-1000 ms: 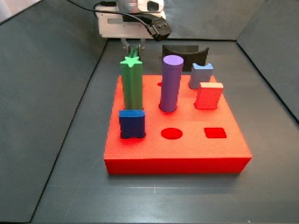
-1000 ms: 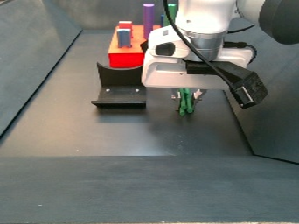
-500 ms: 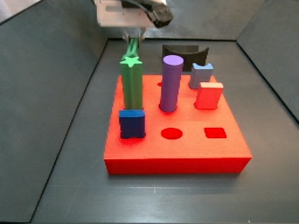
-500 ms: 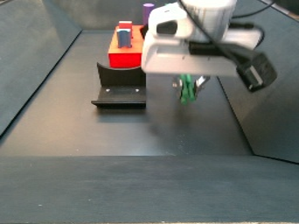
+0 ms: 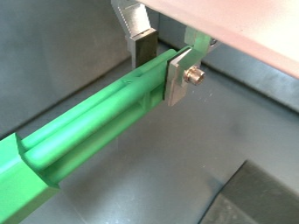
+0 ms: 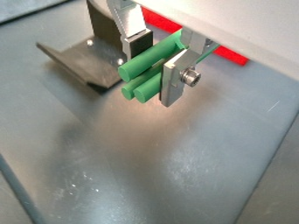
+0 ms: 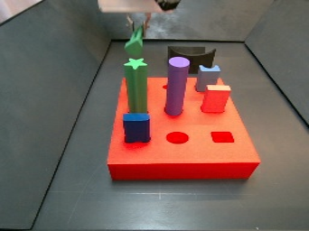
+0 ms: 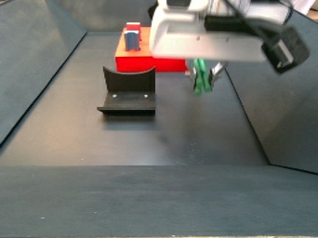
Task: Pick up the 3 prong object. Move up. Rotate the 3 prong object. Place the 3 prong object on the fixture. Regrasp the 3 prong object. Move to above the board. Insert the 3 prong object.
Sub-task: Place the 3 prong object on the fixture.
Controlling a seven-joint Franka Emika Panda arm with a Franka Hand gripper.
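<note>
One piece is in the grip: the 3 prong object, a green bar w/ three ribs along its length. The gripper has both silver fingers pressed onto it near one end, dark pads against the ribs, so it's clamped on the bar. In both wrist views the long axis runs out away from the fingers; in one, the short end by the fingers shows the three-lobed section.

In a side view the bar hangs below the gripper body, well up off the dark floor, long axis closer to level, free end pointing toward the board. In a side view from the board end the bar shows just under the gripper at the far end of the floor, behind the tall post.

The fixture, a black bracket w/ a curved notch, stands on the floor beside the held bar, not touching it; also seen as a dark plate in a wrist view.

The board is a red slab nearer the front in that side view. On it: a green star-topped post, a purple cylinder, a blue block, a red block, plus an open round hole and square hole.

No readable labels or writing anywhere.
</note>
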